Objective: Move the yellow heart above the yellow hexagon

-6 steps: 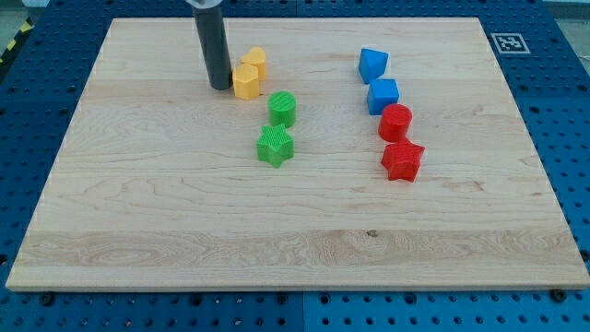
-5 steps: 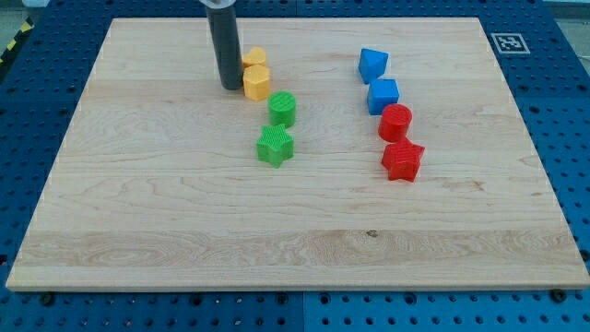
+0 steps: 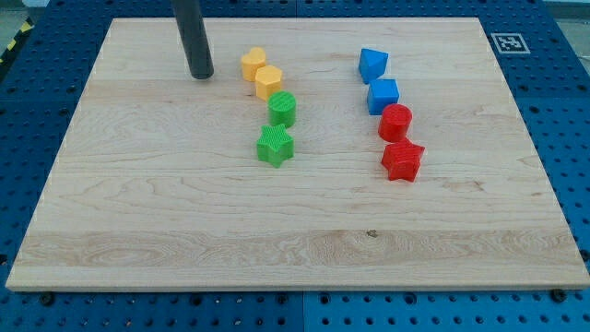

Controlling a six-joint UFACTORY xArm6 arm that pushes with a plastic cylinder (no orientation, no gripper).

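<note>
Yellow heart (image 3: 253, 63) touches the yellow hexagon (image 3: 268, 82) at its eleven o'clock, so bring my tip (image 3: 200, 76), a bare rod without any hand, in from nine o'clock and nudge gently.

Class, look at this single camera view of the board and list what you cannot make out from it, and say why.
1. Camera view: the rod's upper part, cut off by the view's top edge; only my tip shows, left of the yellow blocks.
2. The marker pattern: too small.
</note>
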